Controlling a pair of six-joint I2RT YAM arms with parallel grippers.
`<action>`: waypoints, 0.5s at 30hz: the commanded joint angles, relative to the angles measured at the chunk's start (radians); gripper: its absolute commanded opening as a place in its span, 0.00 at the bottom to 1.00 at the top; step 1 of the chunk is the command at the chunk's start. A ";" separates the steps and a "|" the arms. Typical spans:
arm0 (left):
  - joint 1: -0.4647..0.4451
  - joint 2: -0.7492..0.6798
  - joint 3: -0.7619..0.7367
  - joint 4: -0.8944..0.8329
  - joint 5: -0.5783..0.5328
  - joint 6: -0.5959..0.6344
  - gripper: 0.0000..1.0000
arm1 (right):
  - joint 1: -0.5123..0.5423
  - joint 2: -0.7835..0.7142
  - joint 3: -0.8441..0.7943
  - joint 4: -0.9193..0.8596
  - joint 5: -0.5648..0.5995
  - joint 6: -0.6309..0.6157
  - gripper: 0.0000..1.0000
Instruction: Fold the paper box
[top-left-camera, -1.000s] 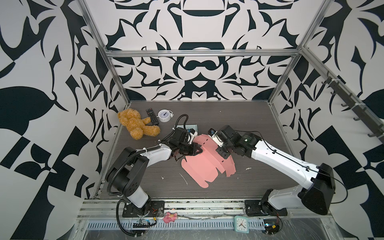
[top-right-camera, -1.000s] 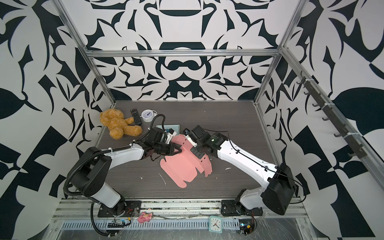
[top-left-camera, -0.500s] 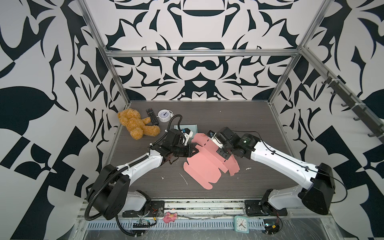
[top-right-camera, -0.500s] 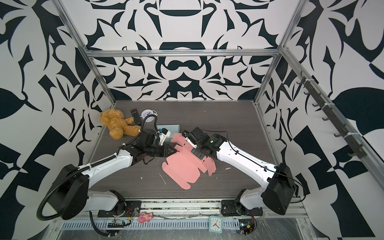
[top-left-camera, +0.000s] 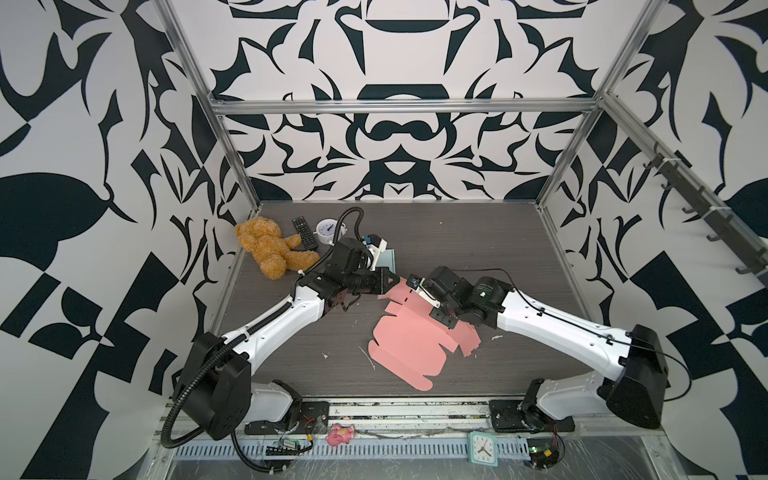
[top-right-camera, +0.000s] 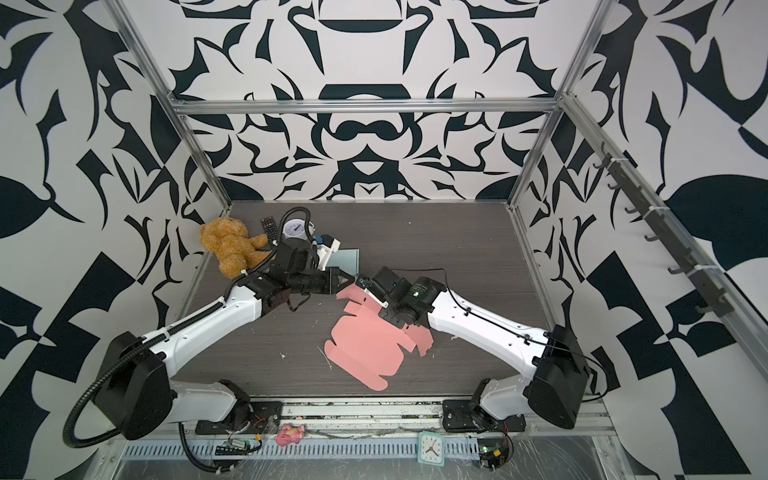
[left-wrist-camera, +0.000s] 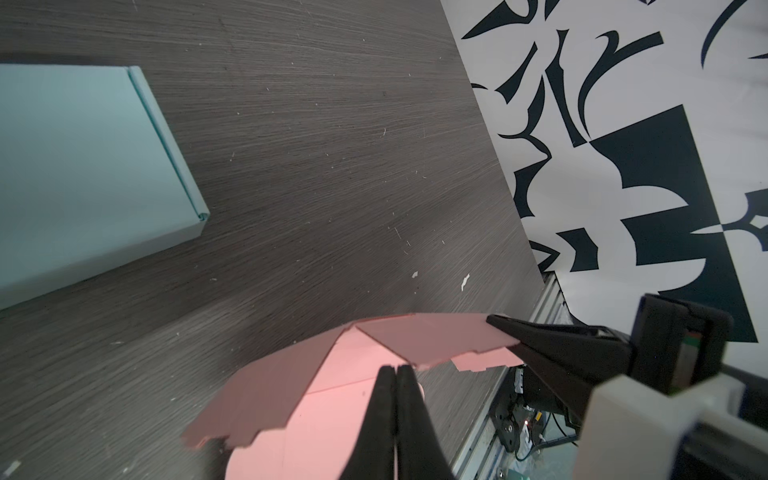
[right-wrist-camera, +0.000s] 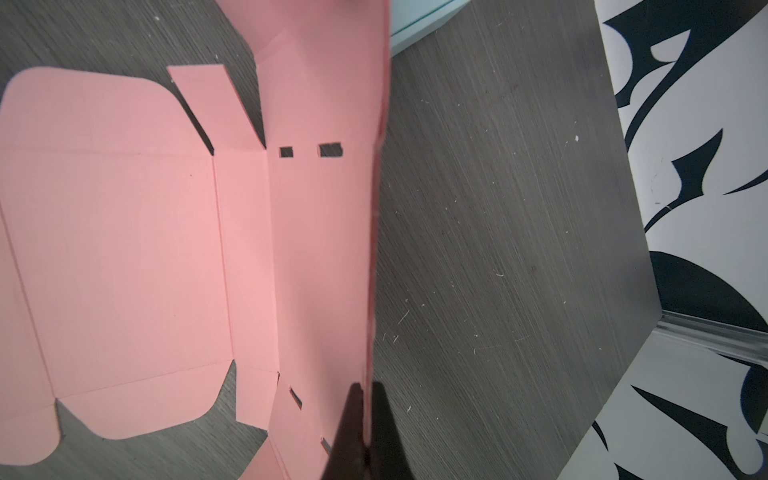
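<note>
The pink paper box (top-left-camera: 409, 345) (top-right-camera: 365, 345) is a flat cut-out on the dark table. Its near panels lie flat and its far panel is lifted. My right gripper (right-wrist-camera: 365, 390) is shut on the edge of that lifted panel (right-wrist-camera: 328, 232); the left wrist view shows the right gripper (left-wrist-camera: 496, 326) pinching it. My left gripper (left-wrist-camera: 397, 368) (top-left-camera: 395, 279) is shut, tips at the raised flap's (left-wrist-camera: 415, 338) edge, and nothing shows between the fingers. In both top views the two grippers meet at the sheet's far end.
A light blue flat box (left-wrist-camera: 83, 166) (top-left-camera: 387, 257) lies just beyond the grippers. A teddy bear (top-left-camera: 270, 249), a remote (top-left-camera: 304, 233) and a white clock (top-left-camera: 328, 229) sit at the back left. Small paper scraps (top-left-camera: 368, 357) dot the table.
My left arm has stretched forward and its shut gripper has risen, up to the raised flap. The right gripper still holds the lifted panel, and the sheet has shifted slightly.
</note>
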 joint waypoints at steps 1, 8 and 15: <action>0.004 0.025 0.035 -0.037 -0.010 0.010 0.07 | 0.010 -0.026 0.000 0.012 0.044 -0.011 0.00; 0.007 -0.033 0.011 -0.069 -0.058 0.026 0.06 | 0.014 -0.023 -0.012 0.022 0.058 -0.027 0.00; 0.019 -0.059 0.009 -0.071 -0.054 0.021 0.07 | 0.014 -0.016 -0.013 0.034 0.058 -0.034 0.00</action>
